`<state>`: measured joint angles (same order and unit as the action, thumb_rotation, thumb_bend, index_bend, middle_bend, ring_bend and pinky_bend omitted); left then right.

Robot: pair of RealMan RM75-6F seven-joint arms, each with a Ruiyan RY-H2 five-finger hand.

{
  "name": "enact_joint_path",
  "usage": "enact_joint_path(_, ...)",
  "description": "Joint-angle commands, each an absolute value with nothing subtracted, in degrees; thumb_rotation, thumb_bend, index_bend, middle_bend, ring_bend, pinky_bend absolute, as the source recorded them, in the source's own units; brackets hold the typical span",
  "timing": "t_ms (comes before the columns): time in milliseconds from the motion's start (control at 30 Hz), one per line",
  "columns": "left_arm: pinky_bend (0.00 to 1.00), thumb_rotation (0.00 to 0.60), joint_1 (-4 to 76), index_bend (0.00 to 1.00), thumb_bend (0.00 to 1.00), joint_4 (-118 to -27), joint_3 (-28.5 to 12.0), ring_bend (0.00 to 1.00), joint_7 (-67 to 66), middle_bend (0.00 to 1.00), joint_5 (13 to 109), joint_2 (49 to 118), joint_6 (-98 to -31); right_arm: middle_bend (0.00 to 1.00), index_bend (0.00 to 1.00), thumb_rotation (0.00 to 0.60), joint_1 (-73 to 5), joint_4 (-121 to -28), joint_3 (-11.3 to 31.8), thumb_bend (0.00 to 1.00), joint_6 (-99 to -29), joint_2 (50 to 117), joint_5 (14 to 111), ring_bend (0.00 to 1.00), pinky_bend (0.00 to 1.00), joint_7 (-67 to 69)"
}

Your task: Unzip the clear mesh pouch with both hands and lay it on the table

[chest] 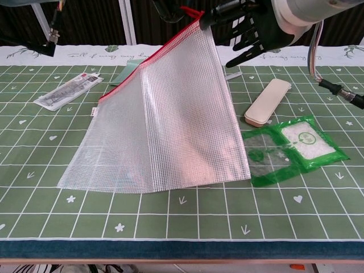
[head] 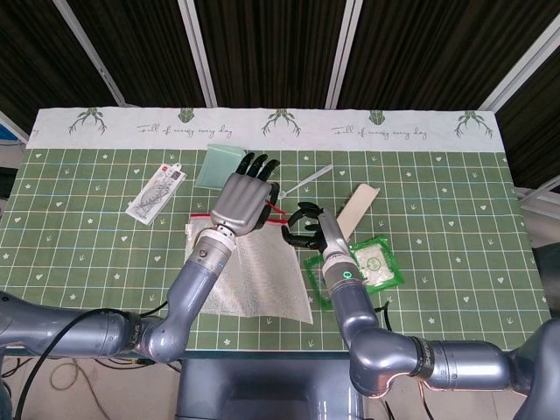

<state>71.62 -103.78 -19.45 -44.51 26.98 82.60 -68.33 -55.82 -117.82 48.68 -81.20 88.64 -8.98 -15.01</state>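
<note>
The clear mesh pouch (chest: pixel 165 125) with a red zipper edge (chest: pixel 149 57) hangs tilted. Its top right corner is raised and its lower edge rests on the green checked table (chest: pixel 170 227). My right hand (chest: pixel 253 25) pinches that raised corner, with the other fingers spread. In the head view the right hand (head: pixel 302 229) is just right of the pouch (head: pixel 254 280). My left hand (head: pixel 243 197) holds the red zipper pull with its fingers stretched out. In the chest view the left hand's dark fingertips (chest: pixel 169 8) show at the top edge, against the red zipper pull (chest: pixel 190 10).
A beige case (chest: pixel 267 102) and a green packet (chest: pixel 290 149) lie right of the pouch. A mint scoop (chest: pixel 133 73) and a flat labelled packet (chest: pixel 68 91) lie at the back left. A thin white stick (head: pixel 306 181) lies behind the hands.
</note>
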Motion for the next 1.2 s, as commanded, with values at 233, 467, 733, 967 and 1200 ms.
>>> enact_joint_path(233,0.00,0.600,70.0,0.61,0.51,-103.7,-18.4,0.00,-43.2,0.11,27.6,81.4,-67.7,0.17,0.65,0.600,-55.6,-119.7,50.4,0.55,-81.3,87.1,-10.1,0.01,0.21,-14.0)
enact_joint_path(467,0.00,0.600,69.3,0.61,0.51,-103.7,-17.9,0.00,-42.7,0.11,27.8,81.2,-67.3,0.17,0.65,0.600,-55.8,-120.4,51.7,0.55,-81.4,85.8,-10.5,0.01,0.21,-13.3)
enact_joint_path(733,0.00,0.600,68.6,0.61,0.51,-103.8,-17.2,0.00,-42.6,0.11,28.2,80.9,-67.4,0.17,0.66,0.600,-55.4,-120.2,52.7,0.55,-81.3,84.5,-11.0,0.01,0.21,-12.0)
enact_joint_path(967,0.00,0.600,67.0,0.61,0.51,-104.6,-17.0,0.00,-41.4,0.11,28.4,79.4,-67.9,0.17,0.66,0.600,-54.6,-117.9,53.4,0.55,-80.7,81.8,-10.8,0.01,0.21,-12.7)
enact_joint_path(1200,0.00,0.600,64.7,0.61,0.51,-106.0,-16.7,0.00,-39.3,0.11,29.6,76.8,-67.9,0.17,0.66,0.600,-52.6,-116.8,53.6,0.55,-79.8,78.9,-11.1,0.01,0.21,-13.2)
